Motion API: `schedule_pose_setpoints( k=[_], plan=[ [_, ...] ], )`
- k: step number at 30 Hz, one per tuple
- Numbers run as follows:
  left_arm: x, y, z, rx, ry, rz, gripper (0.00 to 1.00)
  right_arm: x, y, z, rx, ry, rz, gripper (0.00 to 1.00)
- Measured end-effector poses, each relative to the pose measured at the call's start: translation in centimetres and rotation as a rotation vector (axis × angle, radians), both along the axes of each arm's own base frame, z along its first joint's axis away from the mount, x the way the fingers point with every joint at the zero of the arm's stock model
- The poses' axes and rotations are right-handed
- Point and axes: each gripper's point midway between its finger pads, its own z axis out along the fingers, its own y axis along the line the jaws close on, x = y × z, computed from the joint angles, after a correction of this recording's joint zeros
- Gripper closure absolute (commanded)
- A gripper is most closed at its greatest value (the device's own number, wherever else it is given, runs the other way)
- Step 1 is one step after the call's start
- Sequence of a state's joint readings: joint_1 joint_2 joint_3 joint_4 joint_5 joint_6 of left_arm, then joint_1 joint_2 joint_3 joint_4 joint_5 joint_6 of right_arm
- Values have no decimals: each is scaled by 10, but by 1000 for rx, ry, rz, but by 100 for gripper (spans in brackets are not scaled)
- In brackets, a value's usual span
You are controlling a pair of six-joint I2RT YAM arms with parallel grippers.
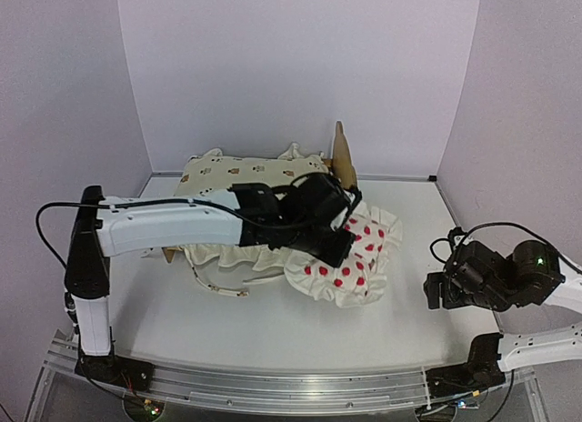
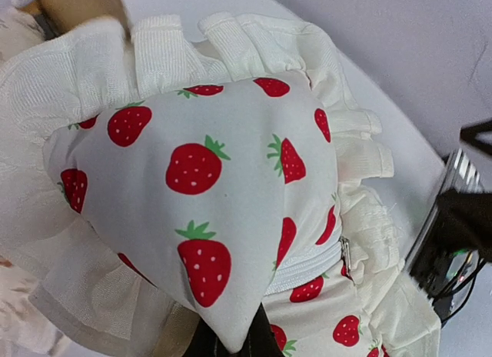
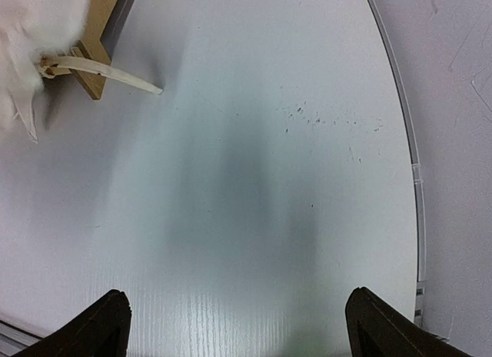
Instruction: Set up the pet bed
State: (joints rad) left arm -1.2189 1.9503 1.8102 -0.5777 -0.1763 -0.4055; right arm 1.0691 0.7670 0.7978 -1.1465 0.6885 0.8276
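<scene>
So, the pet bed (image 1: 344, 167) is found at the back middle of the tabletop (image 1: 273, 336). Most of it is buried under a cream ruffled cover (image 1: 235, 175) with small prints. Only the tall plywood headboard (image 1: 342, 147) is seen sticking up at the right end.

A white ruffled pillow (image 1: 356, 266) with red strawberries is held up in the air at the front right of the bed. The left hand (image 1: 336, 245) is reached out over that pillow and clamped tight, with a pinch of the strawberry fabric caught in it. In the left wrist view the cloth is drawn to a point right at the dark fingertips (image 2: 260, 345).

The right hand (image 1: 433, 291) is parked well off to the right, raised over bare tabletop, with its jaws spread wide and nothing held. In the right wrist view a wooden corner (image 3: 94, 41) of the bed and a loose cream tie (image 3: 127, 78) are caught at the upper left.
</scene>
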Motion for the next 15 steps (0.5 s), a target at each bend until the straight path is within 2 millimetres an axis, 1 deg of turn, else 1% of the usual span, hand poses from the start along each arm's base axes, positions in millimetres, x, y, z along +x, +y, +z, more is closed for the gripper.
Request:
schedule_pose_setpoints(
  k=[1, 4, 7, 10, 12, 15],
  plan=[
    [10, 7, 21, -31, -27, 25, 100, 0, 0, 1, 4, -3, 0, 2],
    [39, 29, 73, -111, -95, 100, 100, 1, 1, 5, 15, -9, 0, 2],
    [70, 54, 112, -170, -157, 181, 100, 1, 2, 7, 19, -11, -2, 2],
    [100, 78, 128, -197, -190, 244, 100, 2, 3, 8, 23, -10, -6, 2],
    [120, 89, 131, -206, -206, 285, 100, 2, 3, 7, 19, -7, -9, 2],
    [147, 98, 131, -208, -214, 334, 100, 2, 4, 5, 9, 0, -12, 2]
  ],
)
